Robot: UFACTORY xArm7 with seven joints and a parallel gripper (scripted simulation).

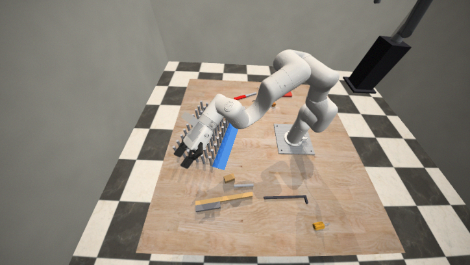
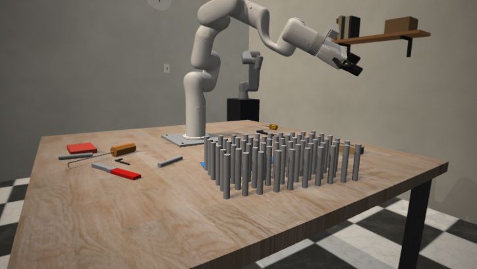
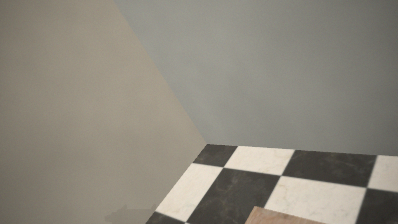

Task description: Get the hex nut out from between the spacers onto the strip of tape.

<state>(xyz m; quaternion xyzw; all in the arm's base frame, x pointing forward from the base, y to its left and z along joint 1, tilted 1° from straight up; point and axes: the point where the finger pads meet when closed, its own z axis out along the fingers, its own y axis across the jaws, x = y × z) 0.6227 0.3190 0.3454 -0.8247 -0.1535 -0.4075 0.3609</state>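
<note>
Nothing is looking done: the end effector [image 2: 350, 64] is hanging wide and empty above the spacers [image 2: 283, 160]; the nut is hiding among them; the hook pick [image 2: 122, 149] is lying untouched near the opposite edge of the worktop [image 2: 99, 213]

We see even, soft, moderately bright light from above. The white jointed robot arm [image 1: 285, 82] casts faint overlapping shadows on the pale wooden table top [image 1: 345, 210]. No glare; all views slightly soft, without visible edge distortion.
</note>
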